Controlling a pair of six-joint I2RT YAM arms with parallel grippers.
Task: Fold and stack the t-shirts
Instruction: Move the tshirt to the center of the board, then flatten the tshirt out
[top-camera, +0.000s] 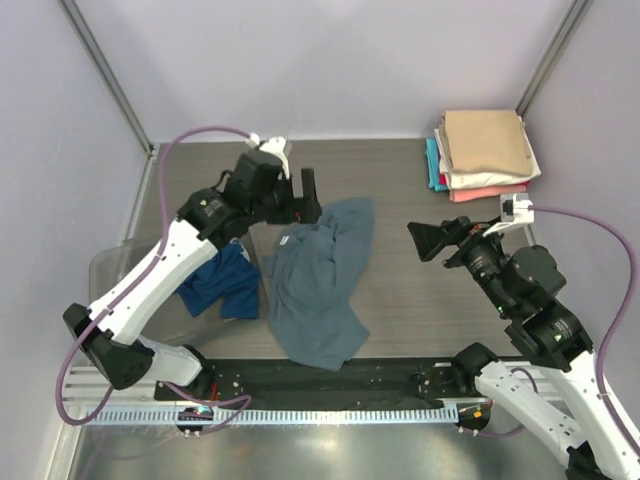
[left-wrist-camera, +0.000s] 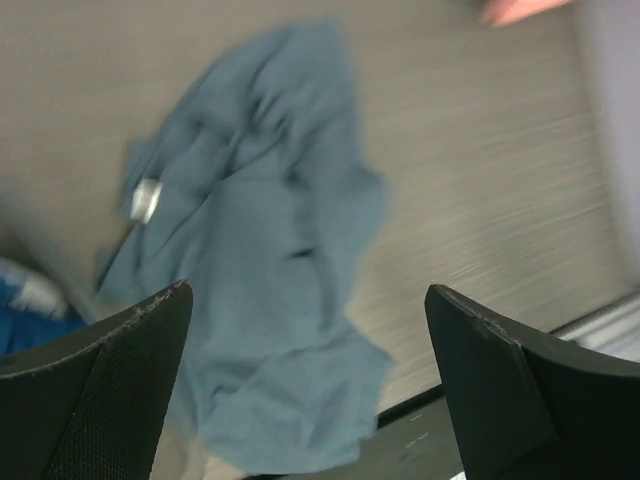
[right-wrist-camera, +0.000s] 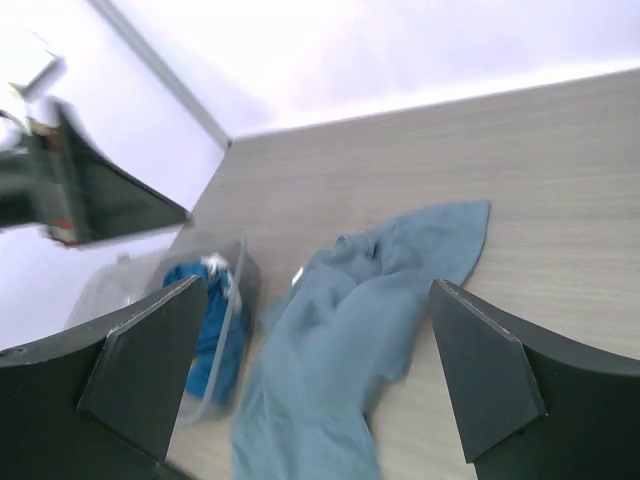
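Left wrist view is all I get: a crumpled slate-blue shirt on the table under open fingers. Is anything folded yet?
Observer: Yes, a folded stack sits at the far right corner, with a tan shirt on top.
Operator: And the blue at my left edge?
Observer: A teal-blue shirt, unfolded, lying in a clear tub.
Operator: Right arm?
Observer: The right gripper is open and empty, to the right of the slate-blue shirt, not touching it.

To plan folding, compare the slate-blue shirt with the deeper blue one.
Colour: the slate-blue shirt is dusty grey-blue; the deeper blue shirt is saturated teal-blue.
Place: the slate-blue shirt lies on the table; the deeper blue shirt sits in the clear tub.
Spread: the slate-blue shirt sprawls wide; the deeper blue shirt is bunched smaller.
Both are crumpled, unfolded.
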